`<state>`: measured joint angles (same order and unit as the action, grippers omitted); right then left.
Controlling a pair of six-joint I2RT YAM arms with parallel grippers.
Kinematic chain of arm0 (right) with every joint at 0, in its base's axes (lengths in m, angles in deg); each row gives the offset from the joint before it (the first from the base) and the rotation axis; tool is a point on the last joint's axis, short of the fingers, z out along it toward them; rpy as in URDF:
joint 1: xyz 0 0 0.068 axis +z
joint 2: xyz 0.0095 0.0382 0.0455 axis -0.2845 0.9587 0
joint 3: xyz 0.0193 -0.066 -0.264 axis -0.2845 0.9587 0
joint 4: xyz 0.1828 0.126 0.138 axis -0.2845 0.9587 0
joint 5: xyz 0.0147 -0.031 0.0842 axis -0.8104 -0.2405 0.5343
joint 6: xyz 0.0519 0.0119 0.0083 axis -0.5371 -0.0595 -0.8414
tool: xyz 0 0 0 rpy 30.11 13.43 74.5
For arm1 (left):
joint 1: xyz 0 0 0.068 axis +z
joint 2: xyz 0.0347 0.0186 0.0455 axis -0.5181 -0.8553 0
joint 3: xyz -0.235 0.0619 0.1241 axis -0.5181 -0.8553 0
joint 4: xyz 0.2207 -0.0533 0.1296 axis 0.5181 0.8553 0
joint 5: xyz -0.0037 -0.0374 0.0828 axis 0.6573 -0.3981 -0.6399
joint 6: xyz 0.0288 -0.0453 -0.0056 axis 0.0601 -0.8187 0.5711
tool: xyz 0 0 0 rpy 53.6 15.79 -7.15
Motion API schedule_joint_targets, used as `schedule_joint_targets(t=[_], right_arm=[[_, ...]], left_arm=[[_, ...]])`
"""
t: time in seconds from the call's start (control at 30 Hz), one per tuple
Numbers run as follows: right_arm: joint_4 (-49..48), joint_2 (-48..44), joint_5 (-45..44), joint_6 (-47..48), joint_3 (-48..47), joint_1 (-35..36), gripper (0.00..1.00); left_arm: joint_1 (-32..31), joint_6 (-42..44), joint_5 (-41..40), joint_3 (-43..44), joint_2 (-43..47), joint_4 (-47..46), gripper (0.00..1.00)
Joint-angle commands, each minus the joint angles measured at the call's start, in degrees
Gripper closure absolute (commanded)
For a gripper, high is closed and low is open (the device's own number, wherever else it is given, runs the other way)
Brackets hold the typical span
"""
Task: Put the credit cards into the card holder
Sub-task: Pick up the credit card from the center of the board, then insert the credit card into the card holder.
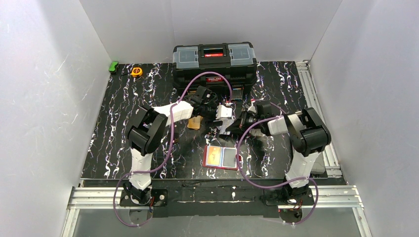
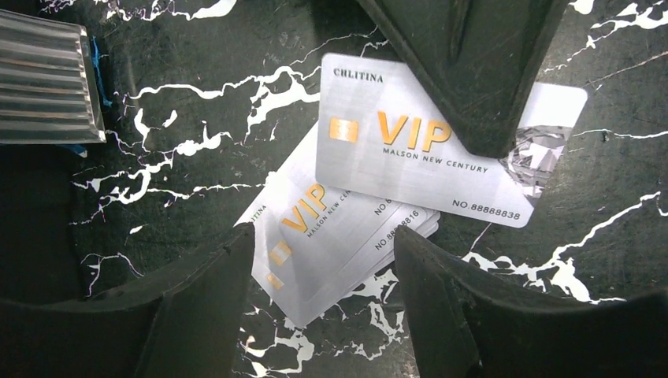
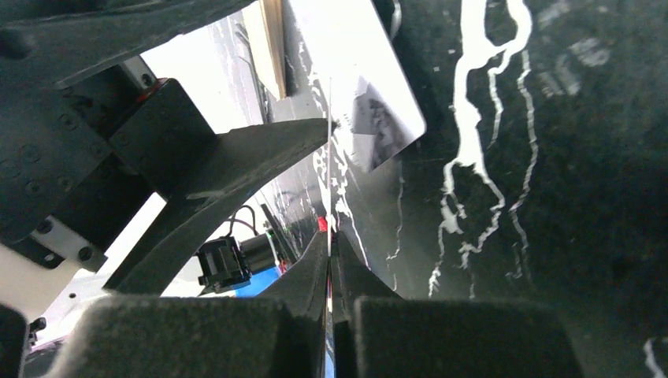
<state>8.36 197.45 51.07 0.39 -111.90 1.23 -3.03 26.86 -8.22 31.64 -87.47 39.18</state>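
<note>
One silver card (image 2: pixel 394 161) pinched in closed right fingers (image 3: pixel 303 276); left fingers (image 2: pixel 197 303) spread over pile (image 2: pixel 315 244)

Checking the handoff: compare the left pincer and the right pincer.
The left pincer stands open; the right pincer is shut. The left pincer straddles the silver card pile, holding nothing; the right pincer pinches the top card by its edge. Both are at the same pile.

Silvery credit cards (image 2: pixel 417 150) with a brushed satin sheen and shiny gold lettering lie on a smooth black table (image 2: pixel 614 260) veined white like marble, with a black plastic toolbox (image 1: pixel 215 61) with clear lids at the far edge.
</note>
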Motion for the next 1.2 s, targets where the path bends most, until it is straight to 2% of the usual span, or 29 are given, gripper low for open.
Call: schedule_joint_targets(t=[0.0, 0.13, 0.23, 0.3, 0.4, 0.53, 0.73, 0.87, 1.17], right_arm=[[6.10, -6.30, -1.23, 4.41, -0.17, 0.26, 0.99], [15.19, -12.37, -2.82, 9.08, -1.74, 0.38, 0.99], [24.67, -17.60, -4.90, 14.59, -3.19, 2.07, 0.99], [31.79, -20.48, -7.67, 17.77, -3.96, 4.69, 0.99], [40.78, -24.22, -12.25, 20.29, -4.31, 9.63, 0.99], [47.39, -28.94, -17.47, 20.65, -2.03, 14.07, 0.99], [46.98, -31.06, -18.58, 19.11, 2.03, 15.13, 0.99], [46.70, -29.07, -19.52, 18.61, 2.08, 16.24, 0.99], [49.58, -28.03, -22.65, 19.33, 3.26, 16.25, 0.99]], left_arm=[[0.23, -0.67, -1.80, 0.84, 2.67, 4.84, 0.34], [0.67, -3.41, -2.92, 2.92, 5.02, 6.28, 0.25], [1.51, -5.30, -3.39, 3.82, 8.47, 8.90, 0.06], [2.36, -6.10, -2.98, 3.54, 11.94, 11.84, 0.02], [3.21, -7.83, -2.52, -0.29, 18.59, 15.07, 0.02], [3.23, -8.18, 0.28, -10.93, 29.22, 17.53, 0.02], [0.80, -3.72, 2.44, -25.83, 39.91, 17.95, 0.02], [-1.14, -1.84, 3.42, -29.79, 40.77, 15.00, 0.04], [-3.68, -0.06, 4.94, -32.57, 36.00, 8.47, 0.15]])
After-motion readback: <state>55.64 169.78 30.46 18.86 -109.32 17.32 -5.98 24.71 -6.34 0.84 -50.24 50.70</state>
